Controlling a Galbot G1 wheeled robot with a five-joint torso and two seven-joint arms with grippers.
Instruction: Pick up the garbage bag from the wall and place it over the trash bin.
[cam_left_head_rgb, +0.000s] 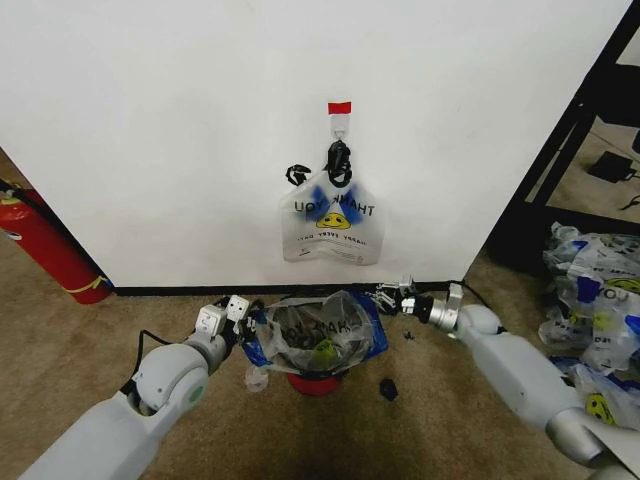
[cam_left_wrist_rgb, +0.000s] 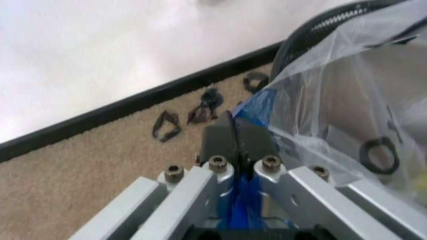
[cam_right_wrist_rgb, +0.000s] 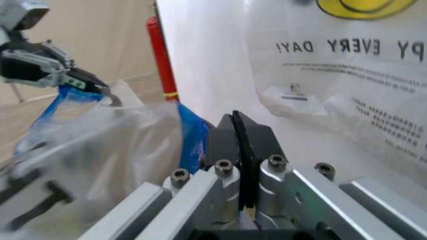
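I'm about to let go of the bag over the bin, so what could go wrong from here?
1. The left end effector and right end effector are both shut on the garbage bag; thin plastic stretched between them could tear.
2. The trash bin is small and light-looking; a sideways pull might tip it.
3. Another bag hangs on the wall just above; rising arms could snag it.
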